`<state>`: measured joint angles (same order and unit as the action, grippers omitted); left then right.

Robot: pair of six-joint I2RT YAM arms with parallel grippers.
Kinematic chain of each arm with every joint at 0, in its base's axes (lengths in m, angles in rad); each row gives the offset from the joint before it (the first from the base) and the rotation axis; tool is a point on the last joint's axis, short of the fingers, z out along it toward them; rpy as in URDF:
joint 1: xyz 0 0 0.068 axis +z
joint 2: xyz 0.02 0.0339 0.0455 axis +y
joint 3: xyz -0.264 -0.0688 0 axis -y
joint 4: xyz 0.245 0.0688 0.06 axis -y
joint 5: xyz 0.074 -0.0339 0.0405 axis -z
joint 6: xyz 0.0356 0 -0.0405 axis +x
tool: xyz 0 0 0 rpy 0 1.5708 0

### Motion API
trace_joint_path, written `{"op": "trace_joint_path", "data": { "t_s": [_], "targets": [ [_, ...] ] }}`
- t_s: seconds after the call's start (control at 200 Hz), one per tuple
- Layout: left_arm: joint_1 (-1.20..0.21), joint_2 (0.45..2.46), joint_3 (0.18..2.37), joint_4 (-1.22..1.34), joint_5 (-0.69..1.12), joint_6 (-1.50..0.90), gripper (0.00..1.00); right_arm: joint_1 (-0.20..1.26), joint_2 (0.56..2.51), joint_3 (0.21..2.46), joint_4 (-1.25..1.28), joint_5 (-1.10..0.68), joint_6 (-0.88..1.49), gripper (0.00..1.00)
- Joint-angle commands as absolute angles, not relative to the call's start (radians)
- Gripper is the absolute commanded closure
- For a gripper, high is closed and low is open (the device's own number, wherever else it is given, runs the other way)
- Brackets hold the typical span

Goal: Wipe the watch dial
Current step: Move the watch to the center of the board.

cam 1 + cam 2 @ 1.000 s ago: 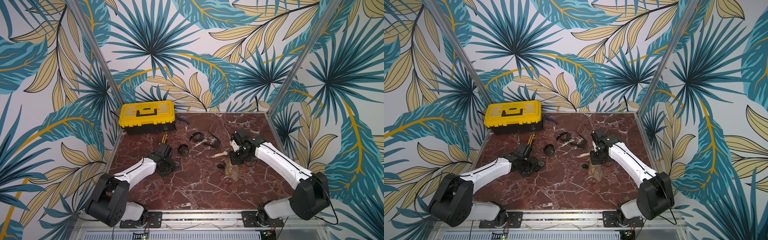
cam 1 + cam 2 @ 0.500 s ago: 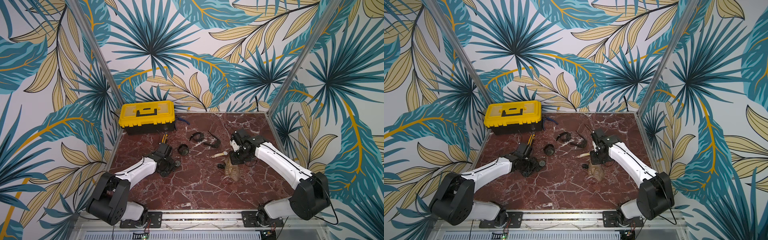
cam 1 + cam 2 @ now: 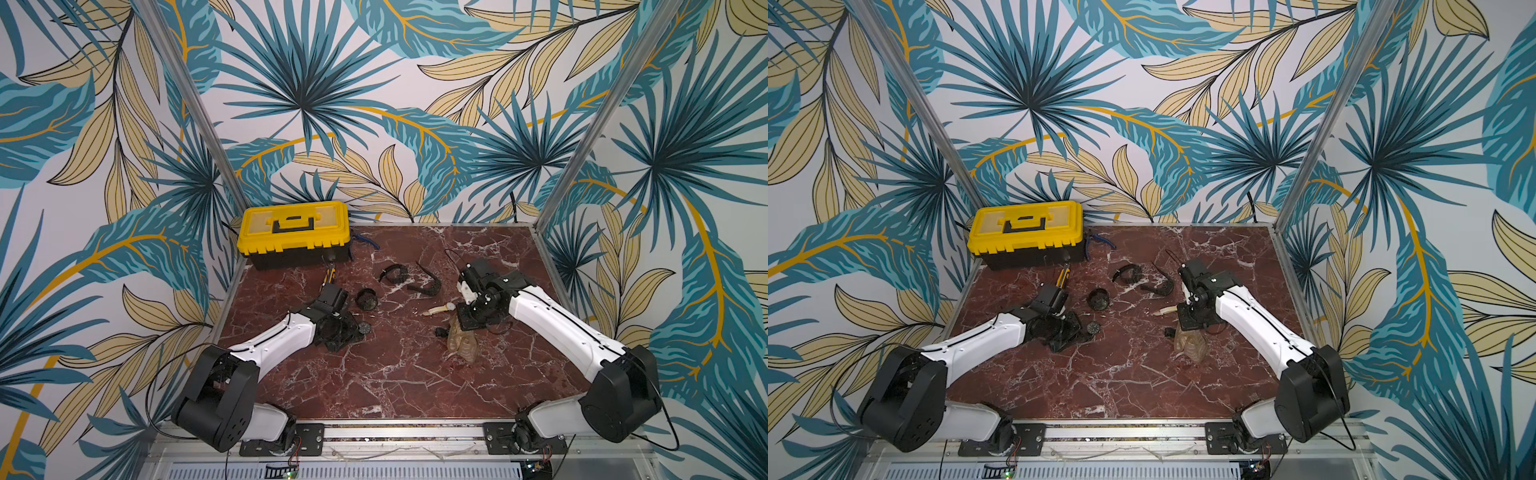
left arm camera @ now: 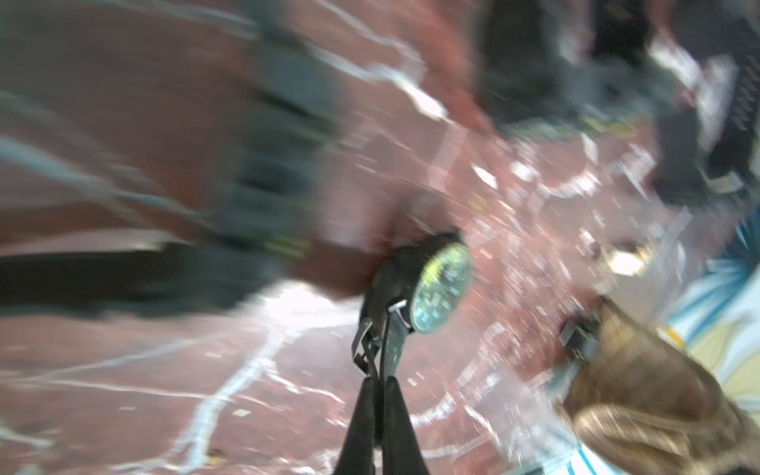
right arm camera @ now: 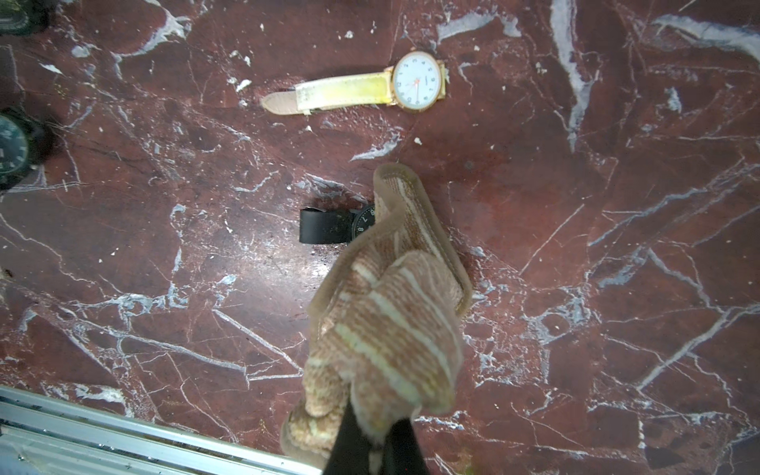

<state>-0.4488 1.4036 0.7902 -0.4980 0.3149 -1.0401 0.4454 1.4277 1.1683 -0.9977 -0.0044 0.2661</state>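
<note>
The red, white-veined marble tabletop (image 3: 395, 386) fills the cell. Read it as a clock in the top views, with 12 at the back wall. A yellow-lidded black plastic toolbox (image 3: 295, 228) sits at 11. The white left arm (image 3: 274, 345) reaches in from 7 and the white right arm (image 3: 557, 324) from 5.

A brown striped knitted cloth (image 5: 390, 329) lies heaped at about 3. One end is pinched in the right gripper (image 5: 376, 436), whose jaws are together on it. The cloth's far fold drapes over part of a black-strapped watch with a black dial (image 5: 329, 226), leaving only a sliver of that dial showing. Toward 2 lies a gold-cased watch with a white dial and cream strap (image 5: 415, 82), touched by nothing.

At about 9, the left gripper (image 4: 378, 386) is clamped on the strap of a black watch with a greenish round dial (image 4: 442, 288), which stands tilted on edge. That wrist view is smeared, so I cannot tell whether the watch is clear of the marble.

As I judge it, 2 preparatory steps are done: the cloth is in hand and a watch is gripped. Of the watches, the gripped one looks likeliest to be the target. The wipe itself is left to do, since the held dial and the cloth are well apart. They have yet to be brought together and the face rubbed.
</note>
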Motion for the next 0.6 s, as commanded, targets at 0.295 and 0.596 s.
{"op": "trace_joint_path", "data": {
  "t_s": [0.295,0.596],
  "targets": [
    [-0.566,1.528,0.894,-0.385,0.492,-0.898,1.0,0.628,1.397,1.199,-1.025,0.032,0.402,1.0],
    [-0.566,1.535,0.852,-0.362,0.575,-0.864,1.0,0.732,1.626,1.347,-0.961,0.013,0.404,1.0]
  ]
}}
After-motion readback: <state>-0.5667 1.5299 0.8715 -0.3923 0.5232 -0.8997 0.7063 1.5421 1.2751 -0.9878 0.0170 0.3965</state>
